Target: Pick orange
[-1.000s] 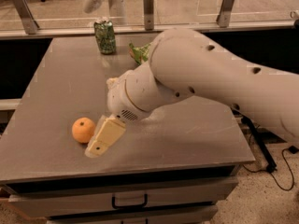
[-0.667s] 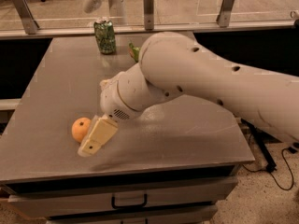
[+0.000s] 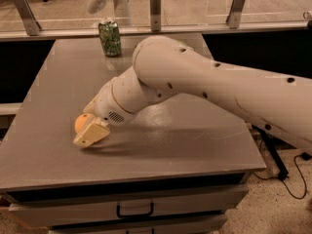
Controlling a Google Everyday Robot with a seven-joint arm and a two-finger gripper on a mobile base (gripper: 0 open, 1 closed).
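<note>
The orange [image 3: 79, 123] lies on the left part of the grey table [image 3: 195, 145], near the front. Only its left side shows; the rest is hidden behind my gripper. My gripper [image 3: 87, 129] is down at table level right against the orange, its cream-coloured tip lying just in front of and below the fruit. The big white arm [image 3: 204, 82] reaches in from the right across the middle of the table.
A green soda can [image 3: 109, 38] stands upright at the back of the table. Behind it runs a glass rail with metal posts [image 3: 155, 6]. A drawer with a dark handle [image 3: 135, 211] is below the table's front edge. Cables lie on the floor at the right.
The arm has swung left and down. The gripper has closed in on the orange and now covers most of it. The orange has shifted a little toward the back.
</note>
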